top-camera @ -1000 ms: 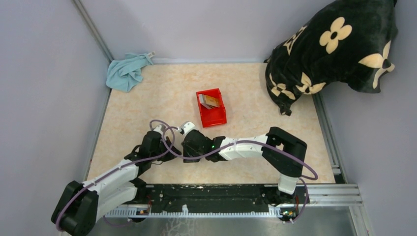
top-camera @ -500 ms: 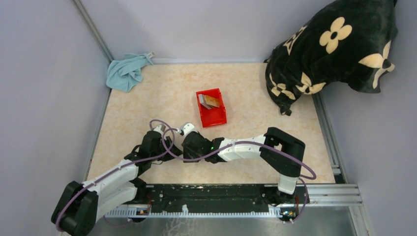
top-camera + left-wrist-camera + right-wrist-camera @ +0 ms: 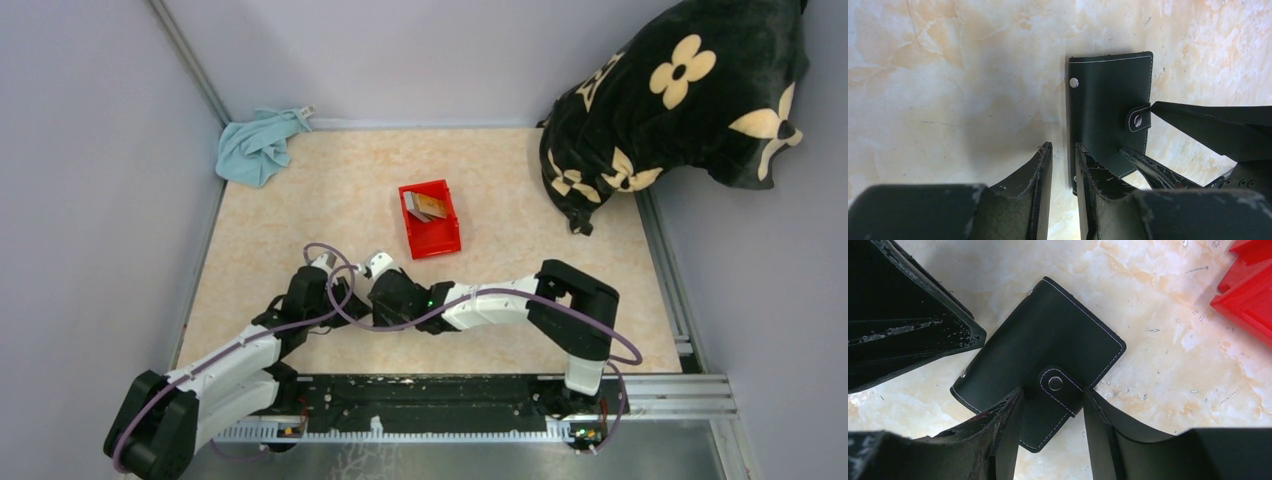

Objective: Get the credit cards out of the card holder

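Observation:
The card holder (image 3: 1110, 105) is a black wallet, lying flat and closed on the marbled table with its snap strap fastened. It also shows in the right wrist view (image 3: 1043, 350). In the top view both grippers hide it. My left gripper (image 3: 1063, 155) is all but shut, with only a thin slit and nothing in it. Its tips are at the wallet's edge. My right gripper (image 3: 1052, 400) is open, with its jaws on either side of the snap strap (image 3: 1058, 387). Several tan and grey credit cards (image 3: 425, 207) lie in the red bin (image 3: 437, 238).
The red bin's corner (image 3: 1248, 295) is close behind the wallet. A blue cloth (image 3: 258, 145) lies in the back left corner. A black flowered cushion (image 3: 680, 100) fills the back right. Grey walls close in the sides and back.
My right arm has come down a little. The left arm and the wallet have not visibly moved.

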`<state>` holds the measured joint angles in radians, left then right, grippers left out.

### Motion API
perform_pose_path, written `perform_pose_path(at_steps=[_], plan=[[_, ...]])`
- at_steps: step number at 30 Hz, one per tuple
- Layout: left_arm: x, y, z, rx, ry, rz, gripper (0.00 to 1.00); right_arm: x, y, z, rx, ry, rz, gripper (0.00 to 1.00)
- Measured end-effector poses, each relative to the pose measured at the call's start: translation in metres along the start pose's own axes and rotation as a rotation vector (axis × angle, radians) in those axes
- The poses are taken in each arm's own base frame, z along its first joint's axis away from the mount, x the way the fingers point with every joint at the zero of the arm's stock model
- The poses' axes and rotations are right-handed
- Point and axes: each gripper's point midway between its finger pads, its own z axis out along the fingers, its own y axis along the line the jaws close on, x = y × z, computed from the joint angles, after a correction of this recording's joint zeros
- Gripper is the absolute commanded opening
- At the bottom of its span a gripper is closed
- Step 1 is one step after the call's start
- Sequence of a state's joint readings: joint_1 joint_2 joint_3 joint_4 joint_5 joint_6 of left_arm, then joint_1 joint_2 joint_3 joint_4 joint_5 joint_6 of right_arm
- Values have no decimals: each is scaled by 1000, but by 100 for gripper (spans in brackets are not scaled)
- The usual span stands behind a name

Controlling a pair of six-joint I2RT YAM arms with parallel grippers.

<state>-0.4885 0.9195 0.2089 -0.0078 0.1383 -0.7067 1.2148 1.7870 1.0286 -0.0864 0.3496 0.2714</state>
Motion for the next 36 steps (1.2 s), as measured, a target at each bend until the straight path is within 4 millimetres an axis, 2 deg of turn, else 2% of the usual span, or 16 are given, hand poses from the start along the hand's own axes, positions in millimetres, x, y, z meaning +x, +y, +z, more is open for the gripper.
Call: perform_pose_path(at_steps=[2, 4, 11, 18, 24, 31, 32, 33, 34, 36], plan=[[0, 0, 0, 0, 0, 0, 30, 0, 0, 1, 1, -1, -3, 46], [0, 0, 0, 0, 1, 0, 30, -1, 1, 3, 1, -6, -5, 39], [0, 0, 0, 2, -2, 0, 30, -9, 1, 10, 29, -34, 21, 0], [-1, -1, 0, 4, -3, 1, 30, -10, -2, 11, 39, -38, 74, 0], [0, -2, -1, 12, 1, 1, 31, -11, -2, 10, -37, -57, 156, 0], [-2, -9, -2, 37, 1, 3, 31, -7, 8, 3, -133, -46, 183, 0], [-2, -9, -2, 38, 2, 3, 31, -6, 10, 2, -144, -42, 183, 5], [-2, -9, -3, 39, 3, 3, 31, -5, 11, 1, -151, -39, 182, 19], [-2, -9, -3, 39, 3, 3, 31, -4, 11, 1, -154, -36, 182, 27], [-2, -10, -3, 40, 3, 3, 32, -5, 11, 0, -154, -38, 176, 39]])
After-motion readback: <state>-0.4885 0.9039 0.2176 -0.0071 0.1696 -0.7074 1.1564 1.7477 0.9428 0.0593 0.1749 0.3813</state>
